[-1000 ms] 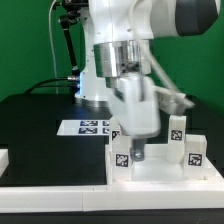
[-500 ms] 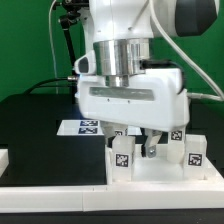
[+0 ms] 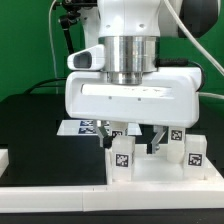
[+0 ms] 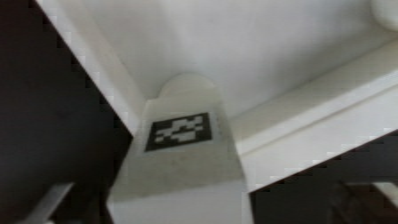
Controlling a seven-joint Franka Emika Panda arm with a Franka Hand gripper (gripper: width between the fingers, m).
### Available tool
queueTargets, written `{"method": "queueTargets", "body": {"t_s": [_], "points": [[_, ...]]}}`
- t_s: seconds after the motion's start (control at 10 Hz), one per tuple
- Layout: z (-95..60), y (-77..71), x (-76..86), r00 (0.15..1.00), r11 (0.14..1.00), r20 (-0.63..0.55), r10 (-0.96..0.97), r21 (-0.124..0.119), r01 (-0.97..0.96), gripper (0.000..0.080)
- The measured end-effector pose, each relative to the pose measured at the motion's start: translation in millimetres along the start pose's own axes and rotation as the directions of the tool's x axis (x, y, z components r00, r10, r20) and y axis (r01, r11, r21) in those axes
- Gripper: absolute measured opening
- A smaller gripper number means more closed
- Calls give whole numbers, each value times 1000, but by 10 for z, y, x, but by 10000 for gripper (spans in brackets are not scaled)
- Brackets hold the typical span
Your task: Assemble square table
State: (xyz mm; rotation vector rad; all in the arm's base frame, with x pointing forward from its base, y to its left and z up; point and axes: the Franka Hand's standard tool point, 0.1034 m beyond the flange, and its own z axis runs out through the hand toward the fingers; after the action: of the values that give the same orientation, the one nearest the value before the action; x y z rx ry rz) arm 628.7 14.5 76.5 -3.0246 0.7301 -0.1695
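Observation:
The white square panel (image 3: 165,172) lies at the exterior view's right, with tagged white leg posts standing on it: one at its front left (image 3: 122,157) and two at its right (image 3: 178,135) (image 3: 196,152). My gripper (image 3: 131,140) hangs low over the panel's left part, its broad side facing the camera and its fingers (image 3: 155,141) wide apart. In the wrist view a tagged leg post (image 4: 178,150) runs up between the jaws of my gripper (image 4: 205,212), with dark gaps on both sides. The panel's rim (image 4: 285,60) lies beyond it. The gripper is open.
The marker board (image 3: 88,126) lies on the black table behind the panel. A long white border bar (image 3: 60,198) runs along the front edge. A white piece (image 3: 3,158) shows at the exterior view's left edge. A green wall stands behind.
The hand has turned about its vertical axis, from narrow side to broad side facing the camera. Its fingers now stand spread apart. The leg posts and panel have not moved.

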Motion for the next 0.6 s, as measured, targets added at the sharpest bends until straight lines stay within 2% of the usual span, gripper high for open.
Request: {"method": "queueTargets", "body": {"t_s": [0.2,0.6], "points": [[12,54,7,985,985,0,171,-7,-171,294],[19,83,9,898,898,-2,439,-9,-439,294]]}}
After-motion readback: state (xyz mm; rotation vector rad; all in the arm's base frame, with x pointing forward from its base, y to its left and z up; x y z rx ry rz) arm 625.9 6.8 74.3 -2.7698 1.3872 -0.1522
